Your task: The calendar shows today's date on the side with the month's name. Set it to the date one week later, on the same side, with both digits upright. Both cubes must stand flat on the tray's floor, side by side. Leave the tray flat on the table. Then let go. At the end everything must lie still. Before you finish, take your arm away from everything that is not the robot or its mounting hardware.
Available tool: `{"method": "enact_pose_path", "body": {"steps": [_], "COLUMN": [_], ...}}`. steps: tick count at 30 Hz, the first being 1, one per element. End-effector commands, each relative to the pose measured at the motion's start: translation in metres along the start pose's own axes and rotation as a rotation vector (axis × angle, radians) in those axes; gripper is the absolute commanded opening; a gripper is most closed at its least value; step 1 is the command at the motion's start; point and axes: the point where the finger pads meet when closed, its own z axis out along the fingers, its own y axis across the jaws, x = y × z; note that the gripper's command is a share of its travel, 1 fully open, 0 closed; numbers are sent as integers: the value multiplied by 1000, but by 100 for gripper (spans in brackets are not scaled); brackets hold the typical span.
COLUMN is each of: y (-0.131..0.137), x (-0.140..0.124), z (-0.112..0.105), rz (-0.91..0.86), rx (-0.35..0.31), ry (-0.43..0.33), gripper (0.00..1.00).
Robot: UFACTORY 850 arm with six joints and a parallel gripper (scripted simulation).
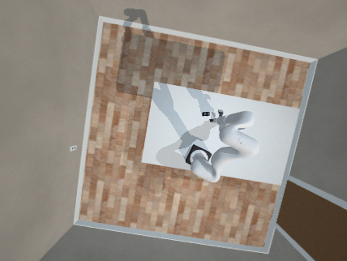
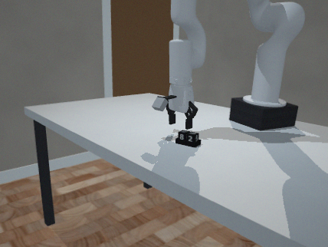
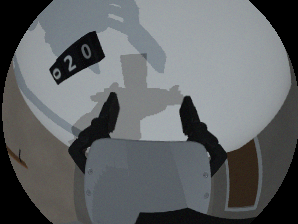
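The calendar (image 2: 188, 138) is a small black tray with two black cubes side by side on the white table. In the exterior view the cubes' near faces read 8 and 2. In the wrist view the calendar (image 3: 77, 60) lies at the upper left, with 2 and 0 showing beside a small mark. In the overhead view it is a tiny dark block (image 1: 206, 113). My gripper (image 2: 179, 120) hangs open and empty above the table, a little behind and above the calendar. In the wrist view the open fingers frame bare table to the right of the calendar.
The arm's black base (image 2: 263, 112) stands on the table at the right, behind the calendar. The table's near edge (image 2: 153, 176) runs some way in front of the calendar. A wooden floor lies below.
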Motion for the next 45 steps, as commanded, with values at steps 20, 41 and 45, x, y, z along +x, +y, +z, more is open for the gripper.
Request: {"method": "enact_pose_path", "body": {"steps": [20,41,45], "y": [0,0,0], "x": [1,1,1], "z": [10,10,10], "rz": [-1,-1,-1], "rx": [0,0,0], "ry": [33,33,33], "gripper": [100,100,100]}}
